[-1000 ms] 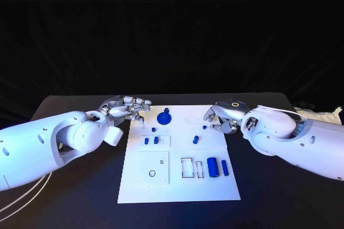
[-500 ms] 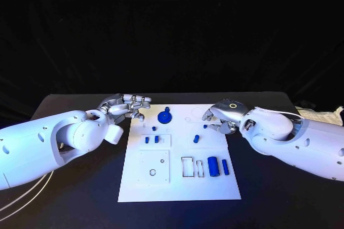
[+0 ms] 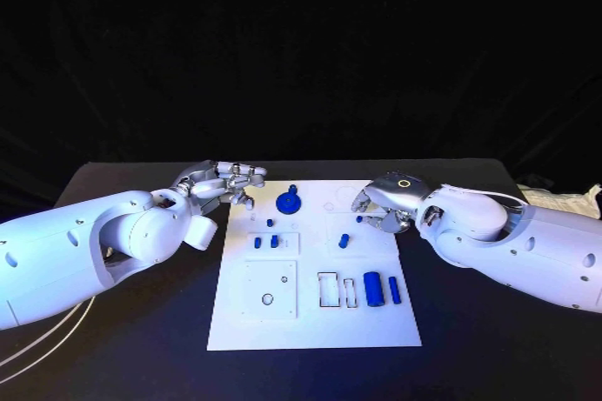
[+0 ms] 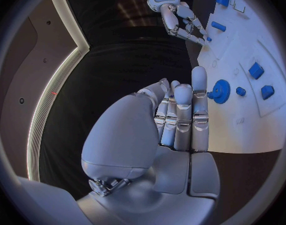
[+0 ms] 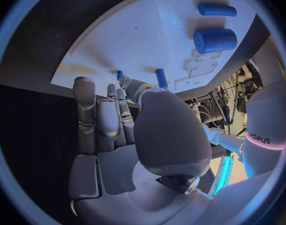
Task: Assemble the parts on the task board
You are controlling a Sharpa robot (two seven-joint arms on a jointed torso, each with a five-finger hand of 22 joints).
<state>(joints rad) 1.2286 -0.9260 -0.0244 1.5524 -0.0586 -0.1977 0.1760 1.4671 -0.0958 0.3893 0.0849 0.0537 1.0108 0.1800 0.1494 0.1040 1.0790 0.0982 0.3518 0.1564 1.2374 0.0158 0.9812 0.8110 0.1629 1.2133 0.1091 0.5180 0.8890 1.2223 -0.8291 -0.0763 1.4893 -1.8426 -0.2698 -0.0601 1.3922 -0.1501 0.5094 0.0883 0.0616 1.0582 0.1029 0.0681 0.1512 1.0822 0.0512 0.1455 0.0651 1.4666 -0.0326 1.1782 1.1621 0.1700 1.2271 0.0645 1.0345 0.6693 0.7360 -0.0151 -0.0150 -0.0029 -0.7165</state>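
The tabletop is black and carries the white task board at its middle, long axis running away from the robot. The 2 white arms come in from either side and stop at the board's far end, one at each long edge.

On the board, the largest blue part is a thick cylinder near the right edge, lying with its long axis along the board's length; a thinner rod lies parallel just beside it. At the far end stands a blue gear. Smaller still are 2 short pegs side by side on a raised plate, and a single small peg toward the right.

Left robot hand: it hangs over the board's far left corner, with the gear just beside it toward the board's centre. The left wrist view shows its fingers straight and close together, nothing between them; it holds nothing and touches no part.

Right robot hand: it sits at the far right edge of the board, fingers curled downward toward the surface. A small blue piece shows at its fingertips; whether it is pinched or merely beside them cannot be told.

Judgement: the small blue piece at its fingertips lies nearest the right robot hand; the gear lies nearest the left.
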